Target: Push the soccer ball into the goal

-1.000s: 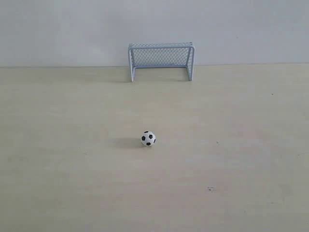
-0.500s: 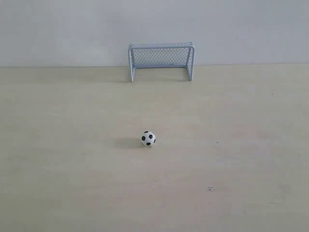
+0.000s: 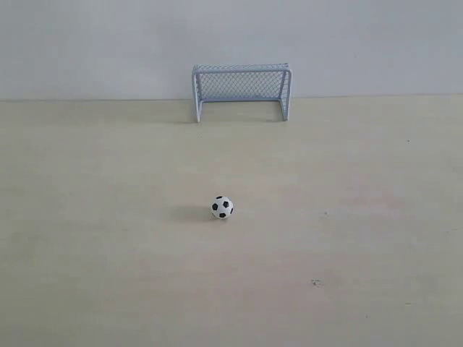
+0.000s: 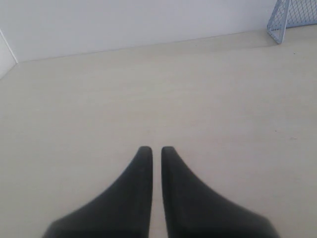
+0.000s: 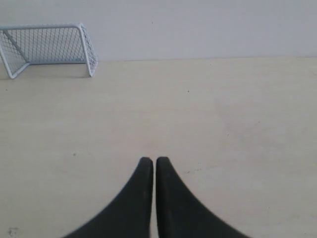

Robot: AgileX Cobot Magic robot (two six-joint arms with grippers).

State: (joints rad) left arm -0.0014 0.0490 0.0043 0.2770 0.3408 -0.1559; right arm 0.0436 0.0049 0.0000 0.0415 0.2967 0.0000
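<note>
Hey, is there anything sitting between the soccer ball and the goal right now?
Nothing visible does. The soccer ball sits alone on the table, and the stretch from it up to the goal shows only bare surface, with the goal's open mouth facing the ball.

The ball [image 3: 222,207] sits on the tabletop [image 3: 362,238], near the middle. The goal [image 3: 241,90] stands at the far edge of the tabletop, close to the wall [image 3: 376,43] behind it. The ball is in front of the goal, well apart from it, and a little left of the goal's middle.
</note>
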